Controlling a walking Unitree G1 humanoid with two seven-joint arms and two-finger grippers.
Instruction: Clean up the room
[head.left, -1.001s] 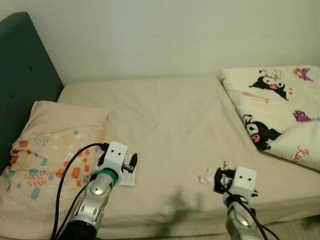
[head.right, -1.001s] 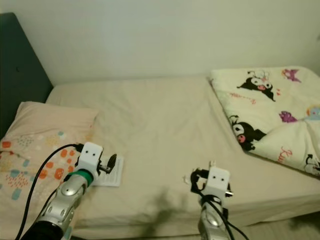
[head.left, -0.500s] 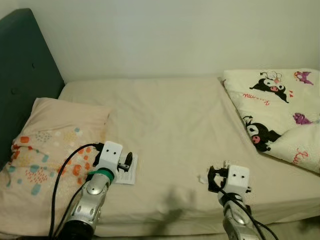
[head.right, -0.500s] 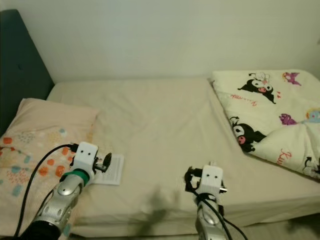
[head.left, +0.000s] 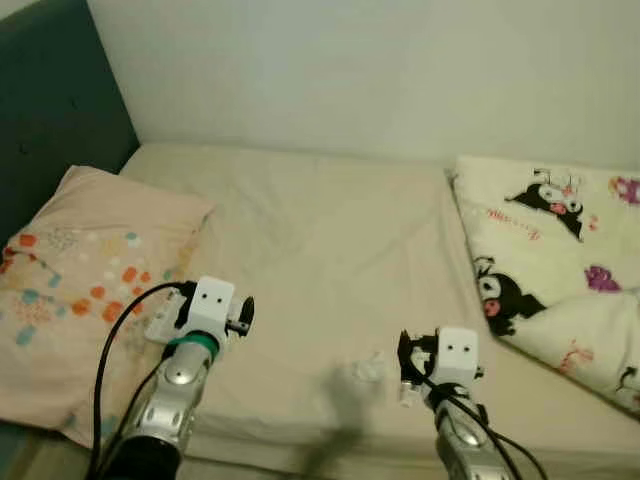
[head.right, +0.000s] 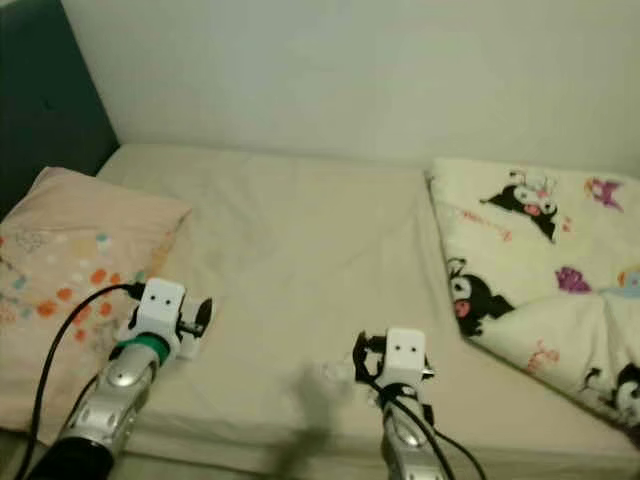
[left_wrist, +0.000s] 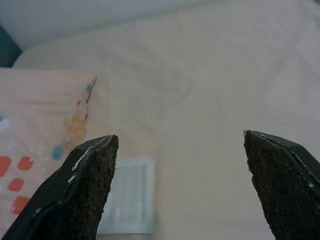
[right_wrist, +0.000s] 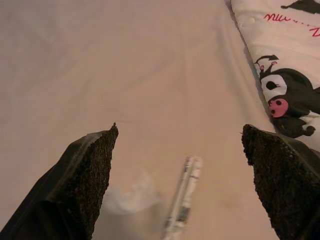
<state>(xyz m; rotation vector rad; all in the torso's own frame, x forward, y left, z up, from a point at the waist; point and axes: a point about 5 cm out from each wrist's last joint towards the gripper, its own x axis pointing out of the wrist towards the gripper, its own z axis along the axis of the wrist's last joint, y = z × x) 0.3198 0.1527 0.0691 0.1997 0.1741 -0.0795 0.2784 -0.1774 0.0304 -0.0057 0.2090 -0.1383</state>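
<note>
Over the beige bed sheet near its front edge, my left gripper hangs open above a white printed paper, which lies beside the pillow. My right gripper is open too, with nothing between its fingers. Just ahead of it on the sheet lie a crumpled clear wrapper and a thin stick-like wrapper. From the head, the crumpled wrapper lies just left of the right gripper.
A pale pillow with coloured dots lies at the left, against a dark teal headboard. A cream cartoon-print blanket is bunched at the right. A plain wall runs behind the bed.
The whole picture has shifted, so the camera moved. Both arms stay raised over the bed's front edge with fingers open. The crumpled wrapper now shows a little further left of the right gripper.
</note>
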